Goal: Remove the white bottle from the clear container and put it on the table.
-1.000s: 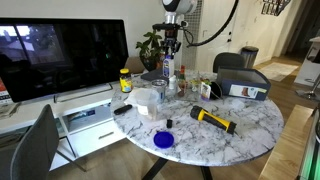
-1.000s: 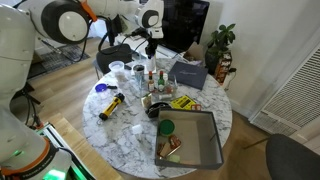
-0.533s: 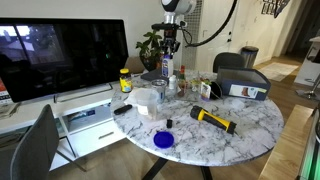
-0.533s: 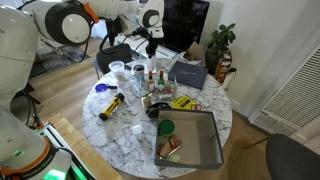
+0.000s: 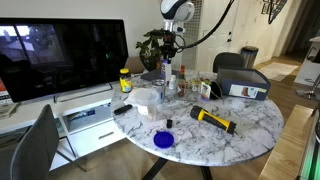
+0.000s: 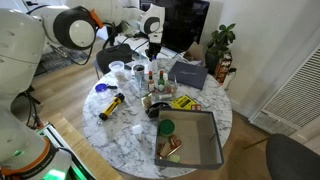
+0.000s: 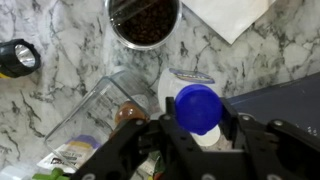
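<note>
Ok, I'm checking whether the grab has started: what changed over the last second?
The arm's wrist tilted and the gripper shifted slightly above the bottles. The white bottle was already gripped: in the wrist view the jaws are closed on it. Everything else on the table stayed put.

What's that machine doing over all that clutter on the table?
A robot arm is working over the round white marble-look table, holding a slim white plastic bottle beside a clear plastic container. Its gripper is directly above the bottle, with the fingers on either side of the bottle's blue top. They have closed on it. The bottle is held upright in the air above the table.
</note>
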Motion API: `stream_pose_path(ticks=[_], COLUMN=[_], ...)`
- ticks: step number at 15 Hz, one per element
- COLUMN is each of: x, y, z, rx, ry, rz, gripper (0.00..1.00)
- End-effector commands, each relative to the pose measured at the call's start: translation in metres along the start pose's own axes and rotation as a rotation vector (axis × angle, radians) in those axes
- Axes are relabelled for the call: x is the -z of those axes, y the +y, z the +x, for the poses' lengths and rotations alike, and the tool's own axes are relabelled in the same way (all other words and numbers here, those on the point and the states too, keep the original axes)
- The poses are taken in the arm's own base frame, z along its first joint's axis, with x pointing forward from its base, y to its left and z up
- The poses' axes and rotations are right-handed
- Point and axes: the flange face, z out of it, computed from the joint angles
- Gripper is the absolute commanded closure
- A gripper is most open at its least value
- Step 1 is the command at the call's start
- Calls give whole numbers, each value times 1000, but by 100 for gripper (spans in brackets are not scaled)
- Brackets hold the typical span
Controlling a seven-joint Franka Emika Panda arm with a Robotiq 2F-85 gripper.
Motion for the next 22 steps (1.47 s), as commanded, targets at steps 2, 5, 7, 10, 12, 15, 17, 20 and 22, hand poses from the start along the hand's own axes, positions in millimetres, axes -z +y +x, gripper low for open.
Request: stream_pose_path(ticks=[2, 5, 7, 10, 12, 15, 17, 20, 22], x=[-34, -56, -70, -85, -94, -101, -103, -102, -89], y=[-13, -16, -17, -17, -17, -18, -19, -22, -19], z=[8, 10, 12, 17, 19, 18, 18, 18, 13], rx=[-241, -342, -403, -492, -525, -552, -565, -587, -537], ry=[-14, -11, -12, -3, -3, -8, -2, 15, 26], rz=[49, 62, 62, 62, 50, 38, 47, 72, 79], gripper=[81, 81, 81, 81, 81, 81, 81, 38, 23])
